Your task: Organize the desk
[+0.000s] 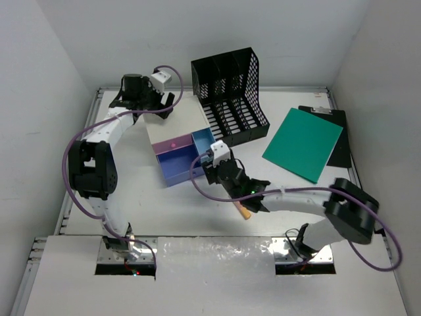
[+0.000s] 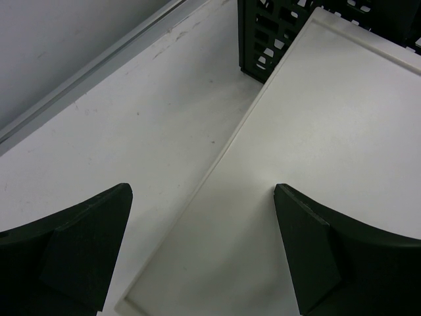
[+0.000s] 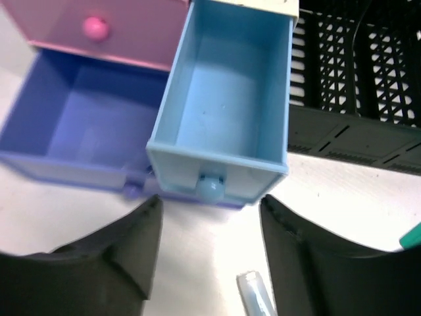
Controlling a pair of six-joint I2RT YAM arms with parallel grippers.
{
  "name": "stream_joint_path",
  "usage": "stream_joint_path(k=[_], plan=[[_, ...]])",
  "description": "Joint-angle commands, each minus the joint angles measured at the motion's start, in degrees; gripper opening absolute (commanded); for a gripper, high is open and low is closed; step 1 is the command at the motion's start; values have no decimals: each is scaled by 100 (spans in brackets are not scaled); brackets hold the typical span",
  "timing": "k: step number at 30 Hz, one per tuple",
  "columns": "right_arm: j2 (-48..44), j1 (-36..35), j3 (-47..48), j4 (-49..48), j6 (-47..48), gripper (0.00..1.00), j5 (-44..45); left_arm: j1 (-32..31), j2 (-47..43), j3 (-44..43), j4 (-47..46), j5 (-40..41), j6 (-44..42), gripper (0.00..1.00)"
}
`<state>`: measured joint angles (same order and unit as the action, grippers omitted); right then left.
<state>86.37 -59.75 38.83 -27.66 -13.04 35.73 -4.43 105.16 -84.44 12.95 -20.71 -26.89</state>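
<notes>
The desk [image 1: 164, 210] is the large white tabletop with pale rails. On it stands a small drawer box [image 1: 179, 122] with a white top. Its pink drawer [image 3: 105, 29] is shut. The purple drawer [image 3: 72, 131] and the light blue drawer [image 3: 223, 112] are pulled out and look empty. My right gripper [image 1: 202, 163] [image 3: 210, 201] hovers open just in front of the light blue drawer's knob [image 3: 212, 186], holding nothing. My left gripper [image 1: 163, 108] [image 2: 202, 191] stands open above the box's white top [image 2: 329, 131] at its back left corner.
A black mesh file organizer [image 1: 230, 92] [image 3: 355, 79] stands to the right of the drawer box. A green folder [image 1: 302, 143] lies on a black clipboard [image 1: 339, 131] at the right. The clear end of a pen lies below my right fingers. The pen's orange tip [image 1: 245, 212] shows under my right arm.
</notes>
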Motion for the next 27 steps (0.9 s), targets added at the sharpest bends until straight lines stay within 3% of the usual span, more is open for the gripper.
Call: stream_joint_path(k=[1, 6, 11, 16, 27], plan=[[-986, -28, -138, 971, -216, 62, -399, 12, 382, 130, 735, 208, -158, 88], [-1991, -37, -218, 3417, -866, 76, -206, 12, 250, 218, 726, 103, -176, 88], [-2764, -37, -436, 4926, -1824, 73, -714, 12, 145, 200, 700, 41, -141, 88], [-2950, -98, -754, 5086, -2168, 65, -1199, 12, 136, 139, 814, 128, -114, 88], [-1704, -195, -657, 4620, -2053, 61, -1437, 12, -22, 244, 867, 296, -114, 88]])
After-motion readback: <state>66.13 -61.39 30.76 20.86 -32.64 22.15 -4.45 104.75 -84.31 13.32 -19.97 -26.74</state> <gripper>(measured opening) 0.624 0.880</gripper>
